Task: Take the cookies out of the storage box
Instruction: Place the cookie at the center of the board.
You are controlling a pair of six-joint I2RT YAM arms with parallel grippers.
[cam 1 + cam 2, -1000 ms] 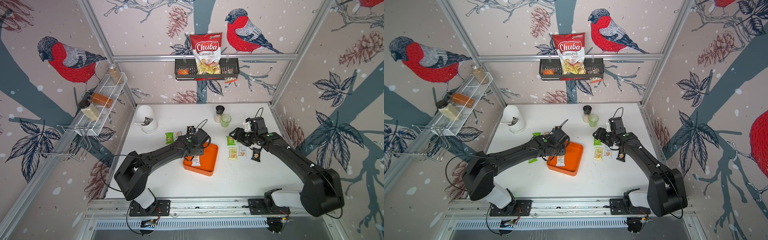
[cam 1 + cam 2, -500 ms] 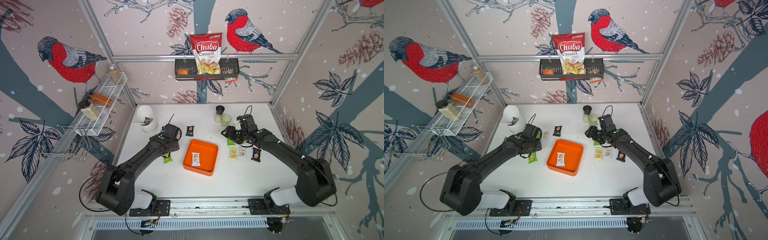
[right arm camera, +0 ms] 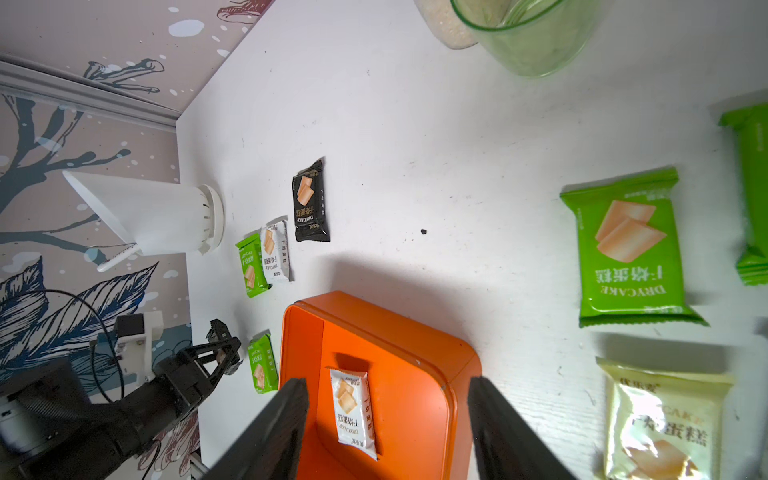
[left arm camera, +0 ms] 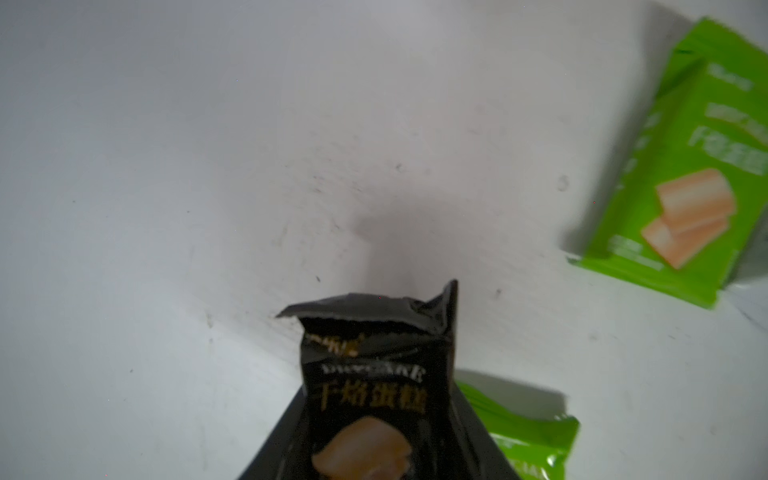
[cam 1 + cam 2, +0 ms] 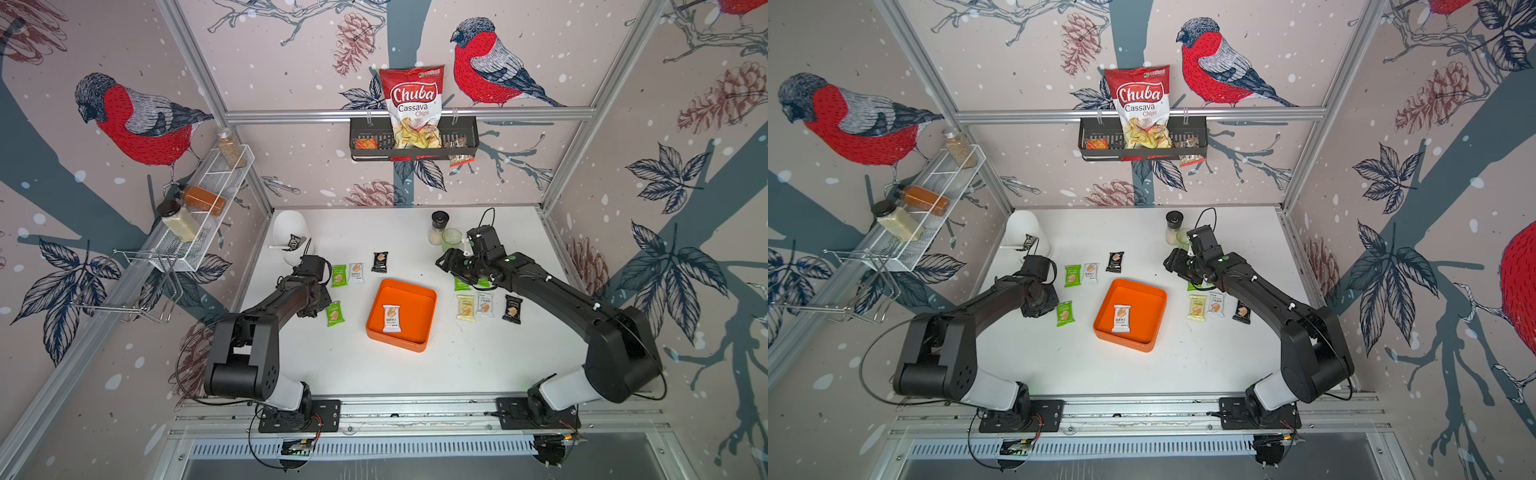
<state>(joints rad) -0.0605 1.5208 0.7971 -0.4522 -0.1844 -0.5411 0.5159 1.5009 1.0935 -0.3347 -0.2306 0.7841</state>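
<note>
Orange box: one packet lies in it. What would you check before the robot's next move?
1. Hold: the left gripper is shut on the black packet: ok.
2. Drop spot: the table is bare beneath that packet, green packets lie aside: ok.
3. Is the black packet touching the table: cannot tell.
4. Free arm: the right gripper is open and empty: ok.
5. Target: the white packet lies flat, alone in the orange box: ok.
6. Is the right gripper above the white packet: not ok; in both top views it hangs beside the box.
</note>
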